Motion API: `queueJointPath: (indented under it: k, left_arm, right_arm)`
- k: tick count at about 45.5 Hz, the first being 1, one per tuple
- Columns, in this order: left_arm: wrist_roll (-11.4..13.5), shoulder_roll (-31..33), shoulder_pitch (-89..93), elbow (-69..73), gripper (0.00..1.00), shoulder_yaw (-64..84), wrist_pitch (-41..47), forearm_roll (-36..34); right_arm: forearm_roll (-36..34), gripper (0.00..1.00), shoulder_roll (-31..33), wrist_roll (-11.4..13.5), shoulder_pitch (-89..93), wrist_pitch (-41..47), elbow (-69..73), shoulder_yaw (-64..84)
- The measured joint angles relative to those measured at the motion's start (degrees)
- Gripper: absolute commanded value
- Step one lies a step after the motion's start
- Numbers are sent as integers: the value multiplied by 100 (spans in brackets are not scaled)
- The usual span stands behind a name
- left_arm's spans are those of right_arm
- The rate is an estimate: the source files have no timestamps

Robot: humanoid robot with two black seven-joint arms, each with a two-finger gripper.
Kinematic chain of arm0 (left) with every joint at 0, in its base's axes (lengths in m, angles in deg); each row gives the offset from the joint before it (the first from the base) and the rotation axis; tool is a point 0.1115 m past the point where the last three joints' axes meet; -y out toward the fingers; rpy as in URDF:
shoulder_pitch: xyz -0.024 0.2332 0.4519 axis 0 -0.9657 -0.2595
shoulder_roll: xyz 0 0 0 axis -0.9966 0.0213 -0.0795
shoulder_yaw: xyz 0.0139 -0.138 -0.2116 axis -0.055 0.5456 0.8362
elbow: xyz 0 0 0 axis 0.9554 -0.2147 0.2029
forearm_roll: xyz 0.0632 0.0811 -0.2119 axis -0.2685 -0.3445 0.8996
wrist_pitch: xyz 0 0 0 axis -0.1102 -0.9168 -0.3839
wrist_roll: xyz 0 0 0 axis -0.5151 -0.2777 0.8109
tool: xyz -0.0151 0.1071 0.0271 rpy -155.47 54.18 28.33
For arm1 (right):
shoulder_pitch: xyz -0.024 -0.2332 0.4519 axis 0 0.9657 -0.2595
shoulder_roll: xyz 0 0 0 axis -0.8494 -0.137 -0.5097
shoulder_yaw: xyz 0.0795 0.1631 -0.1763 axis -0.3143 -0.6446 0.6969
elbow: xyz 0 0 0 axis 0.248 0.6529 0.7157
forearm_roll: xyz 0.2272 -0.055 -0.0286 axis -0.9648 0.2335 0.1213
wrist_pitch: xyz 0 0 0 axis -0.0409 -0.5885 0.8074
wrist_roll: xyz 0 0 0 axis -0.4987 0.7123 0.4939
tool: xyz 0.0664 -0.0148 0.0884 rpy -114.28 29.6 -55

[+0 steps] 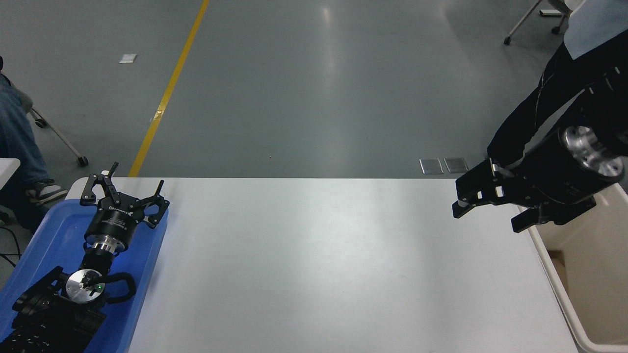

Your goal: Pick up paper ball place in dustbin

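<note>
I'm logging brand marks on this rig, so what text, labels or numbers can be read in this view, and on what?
Left gripper: white lettering on its black body, too small and blurred to read.
Right gripper: faint print on its black housing, not legible.
Blue tray, white table, dustbin: no text visible.
Floor: a yellow line, no words.
</note>
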Motion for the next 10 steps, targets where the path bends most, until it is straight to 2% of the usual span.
queueJointPath:
  k: [10]
  left_arm:
    - [0,0,0,0,99,0,0,0]
  right_arm:
    - [0,100,-59,197,-174,138,38,9]
